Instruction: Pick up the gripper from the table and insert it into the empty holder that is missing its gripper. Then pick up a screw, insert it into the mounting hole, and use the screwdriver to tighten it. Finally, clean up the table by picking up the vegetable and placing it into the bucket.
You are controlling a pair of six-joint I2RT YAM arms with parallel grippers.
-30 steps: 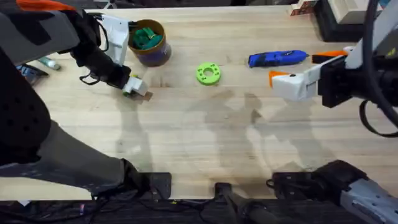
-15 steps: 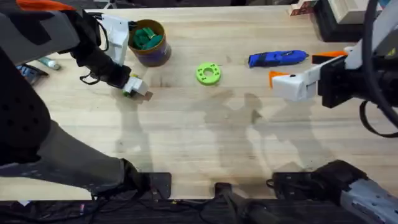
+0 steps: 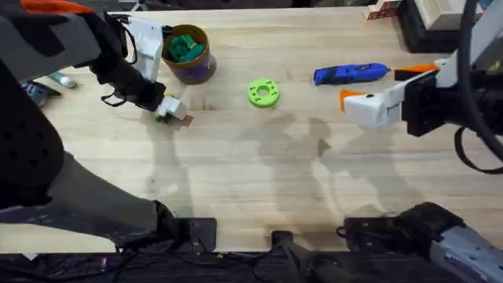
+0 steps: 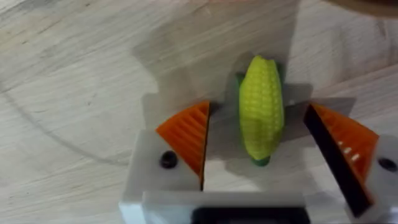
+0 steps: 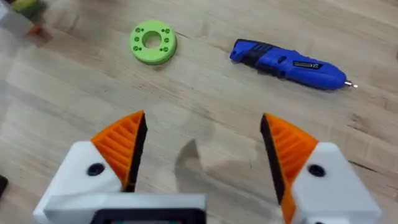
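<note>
Nothing moved, left gripper [image 4: 264, 146] fingers [image 4: 186, 134] still straddling vegetable [image 4: 261, 109]

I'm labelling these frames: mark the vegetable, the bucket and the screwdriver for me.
vegetable [image 4: 261, 106]: left wrist view, middle of its yellow kernelled body, between the open claw's pads.
bucket [image 3: 202, 69]: overhead view, on its outer wall below the rim.
screwdriver [image 5: 289, 63]: right wrist view, middle of the blue barrel.
</note>
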